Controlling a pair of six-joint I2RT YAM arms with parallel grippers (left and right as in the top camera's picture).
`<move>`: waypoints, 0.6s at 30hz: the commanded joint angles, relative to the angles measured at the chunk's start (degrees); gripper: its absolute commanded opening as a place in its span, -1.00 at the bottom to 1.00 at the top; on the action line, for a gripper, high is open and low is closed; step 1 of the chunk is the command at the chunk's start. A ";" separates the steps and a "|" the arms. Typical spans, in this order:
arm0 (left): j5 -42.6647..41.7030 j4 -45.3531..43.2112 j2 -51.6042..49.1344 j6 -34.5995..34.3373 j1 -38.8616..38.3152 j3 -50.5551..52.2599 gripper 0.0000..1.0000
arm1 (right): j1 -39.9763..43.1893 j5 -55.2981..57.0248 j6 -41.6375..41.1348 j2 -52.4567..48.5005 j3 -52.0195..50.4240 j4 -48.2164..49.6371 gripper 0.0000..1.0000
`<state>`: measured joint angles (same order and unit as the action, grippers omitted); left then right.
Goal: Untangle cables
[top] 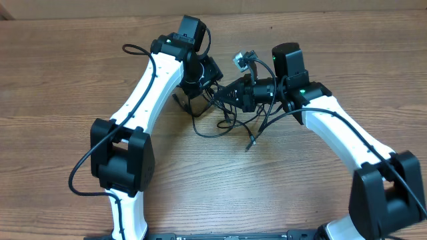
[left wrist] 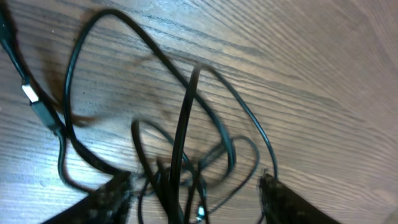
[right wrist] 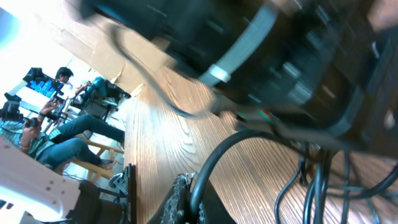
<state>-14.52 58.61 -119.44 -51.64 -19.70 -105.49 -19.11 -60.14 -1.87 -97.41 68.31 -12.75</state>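
The cables (top: 223,123) are thin black cords in a tangle on the wood table between the two arms, with one plug end (top: 250,143) trailing toward the front. My left gripper (top: 193,97) points down over the tangle's left side. In the left wrist view its fingers (left wrist: 112,196) stand apart with several cable loops (left wrist: 183,124) running between them, and a silver-tipped plug (left wrist: 30,93) lies at the left. My right gripper (top: 219,95) points left into the tangle. In the right wrist view the right gripper (right wrist: 191,190) is shut on a cable (right wrist: 214,155) that arcs up from its jaws.
Thicker black wires loop from the arm bases (top: 80,173). The left arm's black body (right wrist: 280,62) fills the top of the right wrist view, close to the right gripper. The table's edge (right wrist: 127,155) and seated people (right wrist: 62,124) show beyond it.
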 commanded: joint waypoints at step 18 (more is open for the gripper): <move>14.40 10.12 -2.40 8.39 3.61 -1.49 -0.92 | 2.67 -0.57 0.63 16.11 1.86 4.15 -0.93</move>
<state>-6.55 67.57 -120.84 -45.25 -18.65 -106.10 -18.15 -59.37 -1.61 -86.54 68.31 -10.09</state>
